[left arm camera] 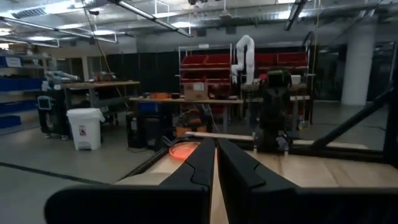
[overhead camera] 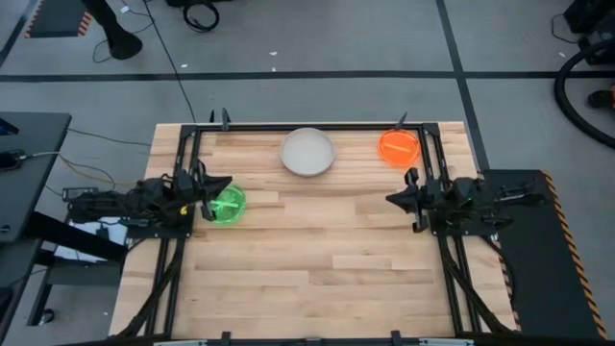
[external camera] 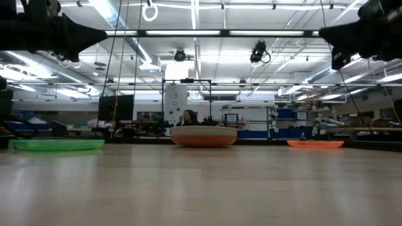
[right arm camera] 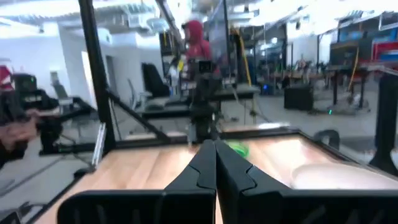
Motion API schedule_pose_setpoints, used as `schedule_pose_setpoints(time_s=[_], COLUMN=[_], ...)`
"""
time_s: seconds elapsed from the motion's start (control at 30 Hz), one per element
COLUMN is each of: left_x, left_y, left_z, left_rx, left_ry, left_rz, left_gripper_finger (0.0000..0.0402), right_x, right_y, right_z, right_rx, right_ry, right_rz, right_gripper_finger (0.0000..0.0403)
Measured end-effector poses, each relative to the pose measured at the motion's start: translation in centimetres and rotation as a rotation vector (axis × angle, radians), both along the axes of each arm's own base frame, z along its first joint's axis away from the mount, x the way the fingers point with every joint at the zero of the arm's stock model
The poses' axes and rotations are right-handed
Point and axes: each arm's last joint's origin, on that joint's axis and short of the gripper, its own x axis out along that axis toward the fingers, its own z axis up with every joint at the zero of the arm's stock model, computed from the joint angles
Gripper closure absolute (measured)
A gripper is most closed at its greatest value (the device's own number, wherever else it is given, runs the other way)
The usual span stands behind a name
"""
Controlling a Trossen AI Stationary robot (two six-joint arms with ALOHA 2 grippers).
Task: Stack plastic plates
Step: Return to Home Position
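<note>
Three plate groups lie flat on the wooden table. An off-white plate sits at the far middle; in the low view it shows a rust-red layer beneath. An orange plate lies far right. A neon green plate lies at the left, just under my left gripper, which hovers above its far edge, shut. My right gripper hovers shut at the right side, in front of the orange plate. No pale blue plate shows.
A black metal frame runs along the table's left, right and far edges. Bare wood spreads over the middle and near half. A person in a red hood stands in the room beyond the table.
</note>
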Motion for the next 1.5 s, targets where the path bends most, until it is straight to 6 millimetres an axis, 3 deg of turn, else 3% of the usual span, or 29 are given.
schedule_pose_setpoints(time_s=[0.17,0.37,0.67,1.13,1.5], left_x=[0.1,-0.4,-0.1,0.0,0.0], left_y=[-0.2,-0.2,-0.2,-0.5,-0.7], left_z=[-0.4,1.0,-0.2,0.0,0.2], left_rx=[0.002,0.063,-0.042,-0.001,0.019], left_ry=[0.036,0.010,0.094,0.077,0.058], left_rz=[-0.023,0.065,0.010,-0.070,-0.129], left_gripper_finger=[0.0374,0.0374,0.0374,0.0374,0.0374], right_x=[-0.5,-0.7,-0.9,-1.1,-0.4], right_y=[0.2,0.5,0.0,0.0,0.4], right_z=[0.6,0.7,1.2,2.0,-0.7], right_rx=[0.028,-0.042,0.090,-0.082,-0.009], right_ry=[0.028,0.027,-0.029,-0.072,0.066], right_rz=[-0.013,-0.094,-0.259,-0.307,-0.185], right_gripper_finger=[0.0400,0.0393,0.0383,0.0381,0.0380])
